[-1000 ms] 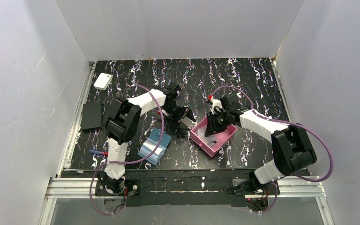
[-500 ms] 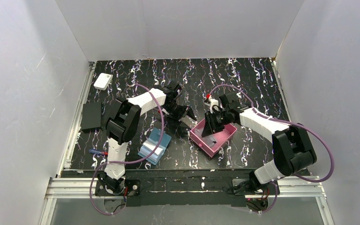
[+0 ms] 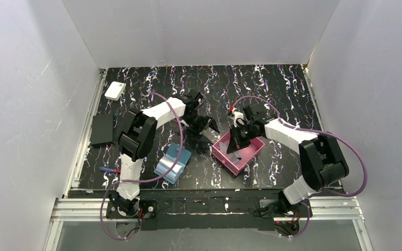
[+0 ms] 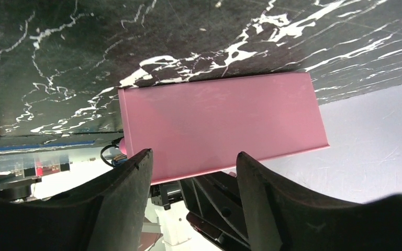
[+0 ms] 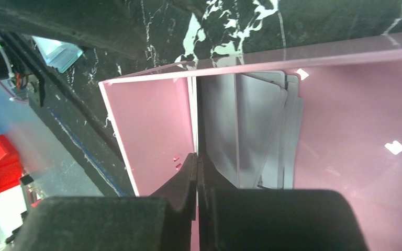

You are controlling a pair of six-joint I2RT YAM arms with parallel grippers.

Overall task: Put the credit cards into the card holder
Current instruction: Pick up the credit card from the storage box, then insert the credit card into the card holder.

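Note:
The teal-blue card holder (image 3: 172,162) lies open on the table, left of the pink tray (image 3: 231,166). Several grey credit cards (image 5: 259,130) lean fanned inside the tray (image 5: 152,125). My right gripper (image 3: 237,140) hangs over the tray's left part. In the right wrist view its jaws (image 5: 196,155) are shut on one thin card (image 5: 194,112), seen edge-on and upright. My left gripper (image 3: 205,133) is open and empty just outside the tray's left wall. In the left wrist view (image 4: 193,175) that pink wall (image 4: 220,125) fills the space ahead of the fingers.
A matte black slab (image 3: 102,129) lies at the table's left edge, with a small white box (image 3: 114,90) at the far left. The two grippers are close together across the tray's left wall. White walls stand on three sides.
My right gripper has shifted slightly left and away over the tray, and has now shut. The left gripper has barely moved and stays open.

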